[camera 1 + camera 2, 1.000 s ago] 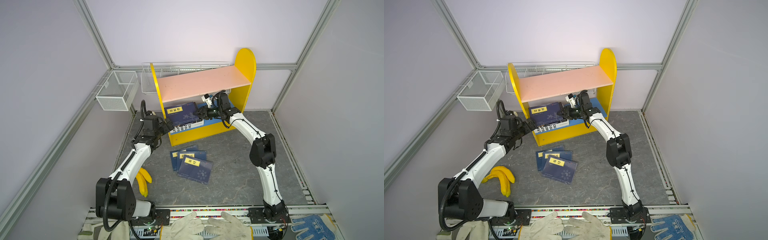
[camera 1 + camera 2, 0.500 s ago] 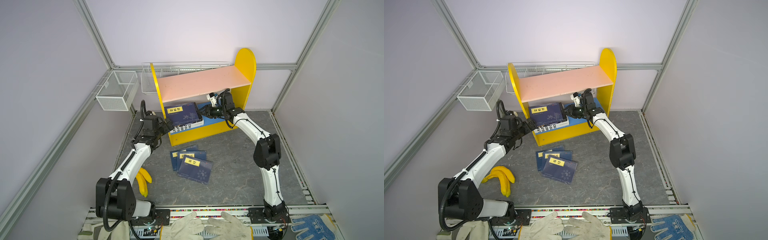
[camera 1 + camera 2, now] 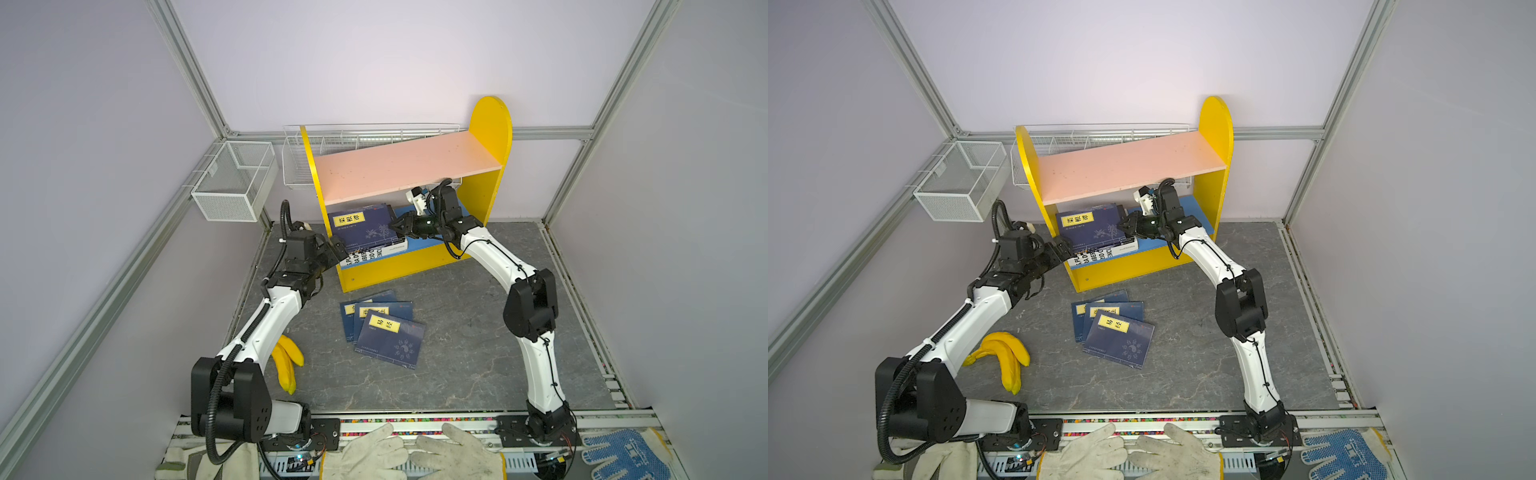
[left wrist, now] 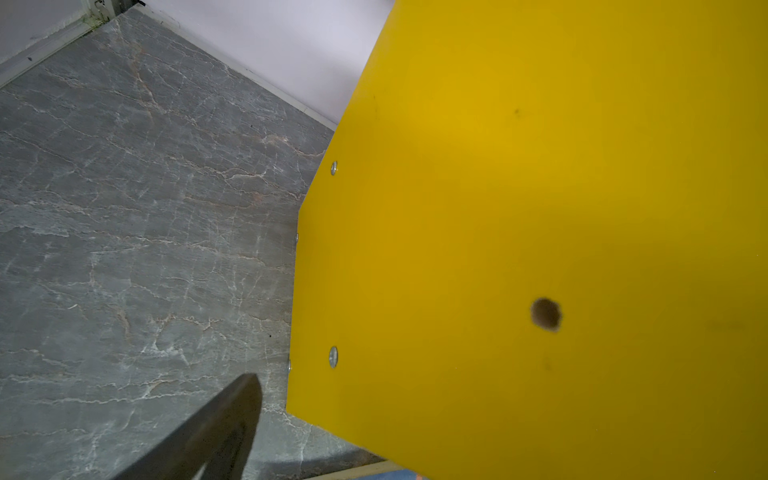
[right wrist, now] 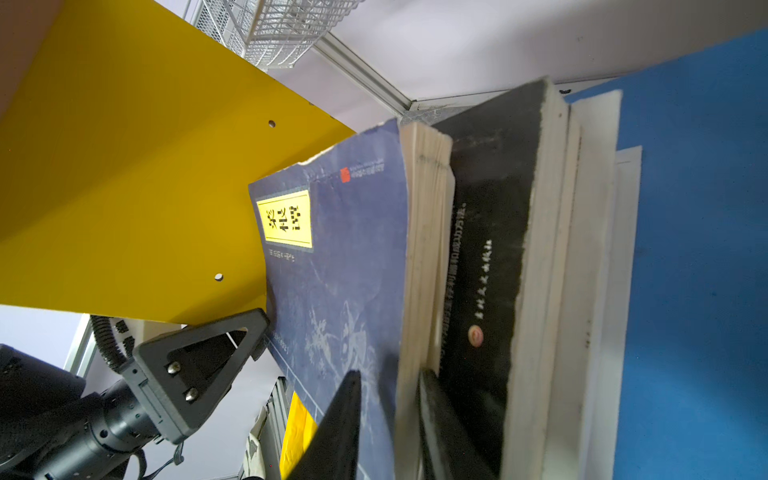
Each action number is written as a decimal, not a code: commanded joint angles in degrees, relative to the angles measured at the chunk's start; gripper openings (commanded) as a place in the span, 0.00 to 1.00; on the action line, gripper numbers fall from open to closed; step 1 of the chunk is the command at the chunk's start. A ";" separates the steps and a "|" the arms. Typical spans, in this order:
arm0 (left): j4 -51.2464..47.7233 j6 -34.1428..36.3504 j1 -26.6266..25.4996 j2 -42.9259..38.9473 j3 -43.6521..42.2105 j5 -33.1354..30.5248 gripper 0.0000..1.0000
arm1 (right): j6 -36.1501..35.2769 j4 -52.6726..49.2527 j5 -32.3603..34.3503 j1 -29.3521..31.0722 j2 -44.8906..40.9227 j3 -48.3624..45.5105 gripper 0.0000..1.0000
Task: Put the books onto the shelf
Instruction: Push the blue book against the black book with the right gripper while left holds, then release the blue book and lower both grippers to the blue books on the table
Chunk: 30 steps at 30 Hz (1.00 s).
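As the right gripper (image 3: 395, 227) straddles, almost closed but not provably clamped, the navy yellow-labelled paperback book (image 3: 363, 228) atop the stack in the yellow wooden shelf (image 3: 492, 124) at frame centre, better push squarely inward; the left gripper (image 3: 337, 250) gapes empty.

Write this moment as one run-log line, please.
left jaws: open, at shelf side | right jaws: astride top navy book, grip unclear | floor: three navy books

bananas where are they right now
In both top views the bananas lie on the grey floor at the left, beside the left arm and left of the pile of navy books in front of the shelf.
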 commanded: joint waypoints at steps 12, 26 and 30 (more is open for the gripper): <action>2.23 0.03 0.40 -1.61 -0.33 1.64 0.99 | -0.60 1.73 -0.17 1.37 2.45 4.77 0.28; 2.44 0.88 0.40 -10.65 -2.70 4.06 0.99 | -3.36 2.49 3.35 -1.03 -4.93 -0.01 0.45; -0.22 3.86 0.39 -14.75 -4.88 10.64 0.99 | -5.90 2.01 5.48 -1.14 -11.56 -5.68 0.49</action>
